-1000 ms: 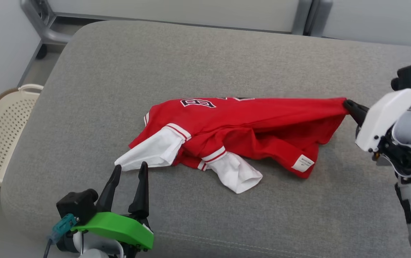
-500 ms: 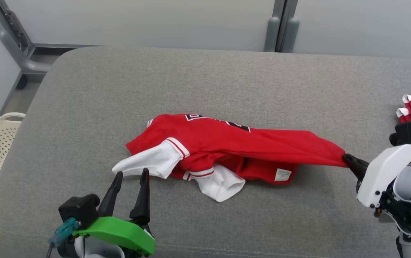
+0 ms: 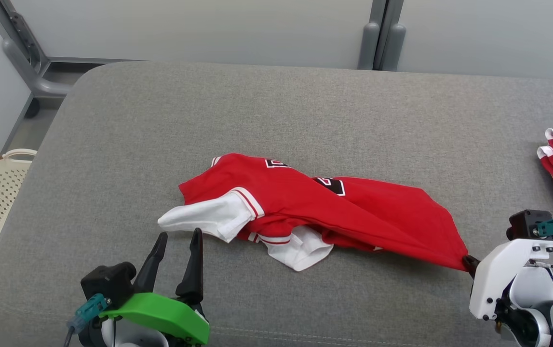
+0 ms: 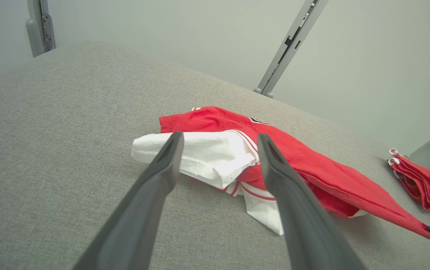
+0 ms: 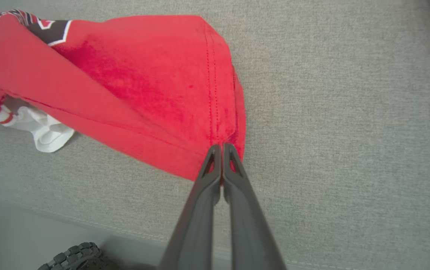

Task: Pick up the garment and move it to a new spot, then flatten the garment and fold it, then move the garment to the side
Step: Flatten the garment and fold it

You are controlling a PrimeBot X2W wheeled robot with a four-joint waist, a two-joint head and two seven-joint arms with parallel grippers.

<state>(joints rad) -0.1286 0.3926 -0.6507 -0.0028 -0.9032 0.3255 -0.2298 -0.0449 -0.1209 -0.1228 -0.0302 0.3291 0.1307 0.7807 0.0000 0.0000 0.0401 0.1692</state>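
Right pincer [image 3: 469, 264]: closed tight, pinching the hem corner of one red jersey [image 3: 334, 207]. The jersey is lying crumpled on the grey cushion [image 3: 276, 106], trailing from that pincer toward the left pincer [image 3: 177, 236]. Left pincer: gaping wide, gripping nothing, hovering just short of one of two white sleeves [image 3: 199, 219]. Chest lettering [image 3: 329, 184]: black-and-white, creased, unreadable.

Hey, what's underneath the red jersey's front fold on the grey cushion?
A white sleeve with a striped cuff pokes out from beneath the red jersey, resting on the grey cushion. Whatever lies further in under the fold is covered.
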